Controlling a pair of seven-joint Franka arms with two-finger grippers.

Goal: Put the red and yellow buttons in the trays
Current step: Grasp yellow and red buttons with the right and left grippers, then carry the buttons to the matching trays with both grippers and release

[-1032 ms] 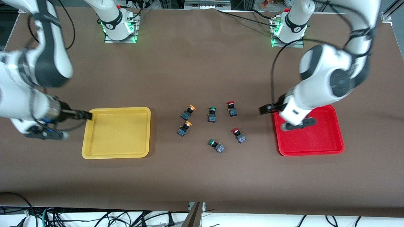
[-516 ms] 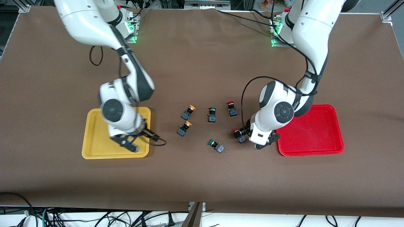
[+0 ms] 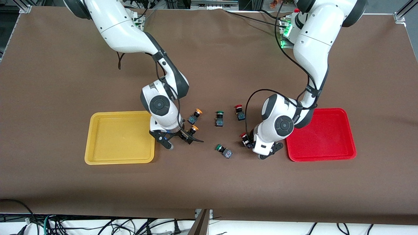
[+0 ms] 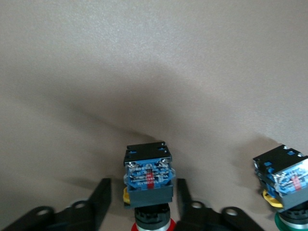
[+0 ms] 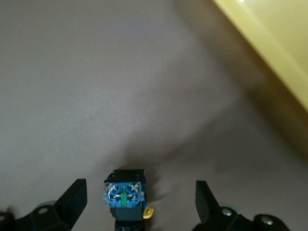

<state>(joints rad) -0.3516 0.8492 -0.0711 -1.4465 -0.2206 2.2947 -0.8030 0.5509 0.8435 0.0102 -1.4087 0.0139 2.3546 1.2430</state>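
Two yellow-capped buttons lie mid-table, one farther and one nearer. Two red-capped buttons lie toward the left arm's end, one farther and one nearer. My right gripper is open around the nearer yellow button; its blue-faced base sits between the wide-apart fingers of the gripper. My left gripper is open around the nearer red button, whose red cap shows between the fingers of the gripper. The yellow tray and the red tray hold nothing.
Two green-capped buttons lie between the arms, one farther and one nearer; the nearer one shows in the left wrist view. The yellow tray's rim shows in the right wrist view. Brown table cover lies all around.
Both arms swung in from beside their trays to the buttons. The right gripper came from over the yellow tray to the nearer yellow button; the left gripper settled around the nearer red button.
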